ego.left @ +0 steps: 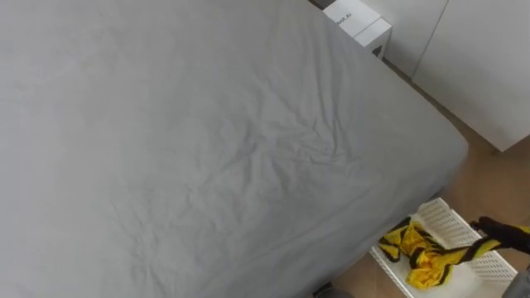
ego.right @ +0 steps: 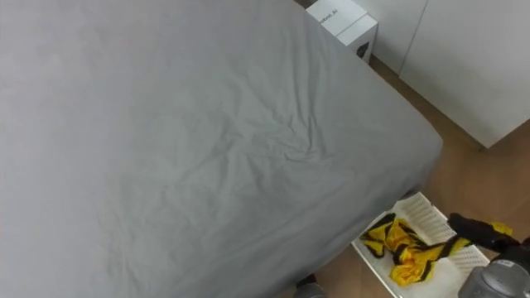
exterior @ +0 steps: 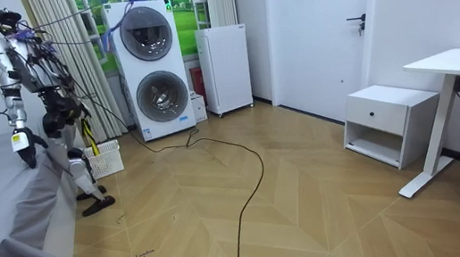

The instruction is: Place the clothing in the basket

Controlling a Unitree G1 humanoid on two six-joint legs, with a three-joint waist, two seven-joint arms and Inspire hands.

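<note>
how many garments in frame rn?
1: a yellow-and-black garment in the white basket beside the bed, one end up at the right hand. Others could be hidden underneath.

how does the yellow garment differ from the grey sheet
The garment is yellow and black; the sheet is plain grey. The garment lies crumpled in the white basket; the sheet is spread out with light creases. The garment is far smaller than the sheet. Both are cloth.
</note>
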